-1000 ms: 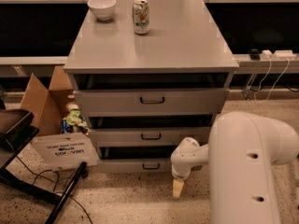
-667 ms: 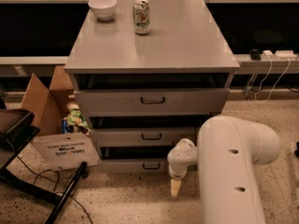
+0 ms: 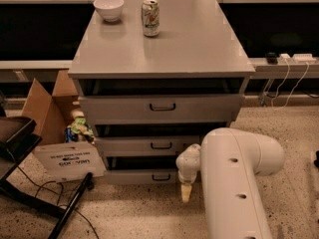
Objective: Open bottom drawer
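Note:
The grey cabinet (image 3: pixel 159 49) has three drawers. The bottom drawer (image 3: pixel 134 177) is the lowest grey front, with a small dark centre handle (image 3: pixel 160 177). Its front stands about flush with the drawers above. My gripper (image 3: pixel 186 193) hangs from the white arm (image 3: pixel 234 183) just right of that handle, in front of the drawer's right end, pointing down toward the floor. It holds nothing that I can see. The middle drawer (image 3: pixel 149 145) and the top drawer (image 3: pixel 159 107) sit above.
A white bowl (image 3: pixel 108 8) and a soda can (image 3: pixel 150 18) stand on the cabinet top. A cardboard box (image 3: pixel 45 108) and a white sign (image 3: pixel 70 161) lie left of the drawers. A black chair base (image 3: pixel 30 193) is at lower left. Cables (image 3: pixel 284 83) run at the right.
The white arm has swung left, now filling less of the lower right. The gripper has shifted slightly left and stays low in front of the bottom drawer. The drawers have not moved.

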`<action>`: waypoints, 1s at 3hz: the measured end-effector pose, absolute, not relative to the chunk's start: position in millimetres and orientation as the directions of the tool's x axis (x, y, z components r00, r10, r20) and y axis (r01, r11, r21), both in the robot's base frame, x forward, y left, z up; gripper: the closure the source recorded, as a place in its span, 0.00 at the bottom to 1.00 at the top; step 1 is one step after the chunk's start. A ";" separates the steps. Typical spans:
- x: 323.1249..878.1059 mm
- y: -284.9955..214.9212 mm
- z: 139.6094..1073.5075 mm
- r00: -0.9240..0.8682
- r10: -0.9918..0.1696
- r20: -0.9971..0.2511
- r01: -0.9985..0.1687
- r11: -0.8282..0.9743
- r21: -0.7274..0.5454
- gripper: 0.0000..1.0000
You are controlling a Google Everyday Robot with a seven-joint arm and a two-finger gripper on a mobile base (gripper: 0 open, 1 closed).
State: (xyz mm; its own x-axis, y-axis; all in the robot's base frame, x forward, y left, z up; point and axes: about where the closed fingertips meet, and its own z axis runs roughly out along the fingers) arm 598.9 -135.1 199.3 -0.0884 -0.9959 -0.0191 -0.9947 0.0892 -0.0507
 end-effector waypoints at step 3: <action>590.2 -142.0 175.2 -0.051 -0.999 0.015 -0.999 0.051 -0.009 0.49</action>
State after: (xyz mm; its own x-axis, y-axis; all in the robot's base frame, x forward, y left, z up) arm 590.2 -142.0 175.2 -0.0514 -0.9986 0.0145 -0.9986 0.0513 -0.0088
